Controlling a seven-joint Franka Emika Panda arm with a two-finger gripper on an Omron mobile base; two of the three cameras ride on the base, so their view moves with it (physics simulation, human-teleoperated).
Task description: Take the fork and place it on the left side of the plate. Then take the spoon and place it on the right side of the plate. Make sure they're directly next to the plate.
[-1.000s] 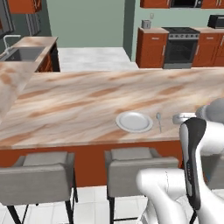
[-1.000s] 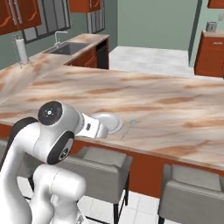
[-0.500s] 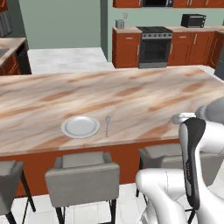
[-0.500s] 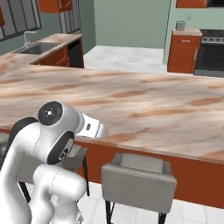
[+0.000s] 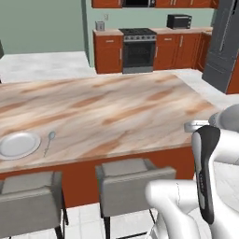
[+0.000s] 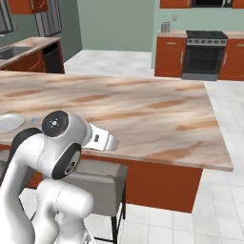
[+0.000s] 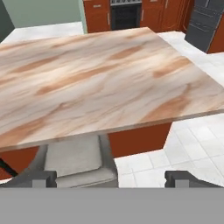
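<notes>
Marbled brown and cream, the tabletop (image 5: 116, 112) runs wide across the kitchen island, with the plate (image 5: 18, 144) near its front edge at the far left of the left base view. The pale blue spoon (image 5: 49, 140) lies just beside the plate on its right, bowl pointing away from the stools, so that half of the task looks done. The plate's rim also shows at the left edge of the right base view (image 6: 9, 122).

No orange fork can be made out on the stretch of tabletop in view, so the fork half cannot be judged from here: nothing lies visibly on the plate's left, though that side is cut by the picture's edge.

The gripper (image 7: 112, 178) is released, its two dark tips spread wide with nothing between them, hanging off the front of the island above a grey stool (image 7: 78, 159). It is well apart from the plate and spoon.
</notes>
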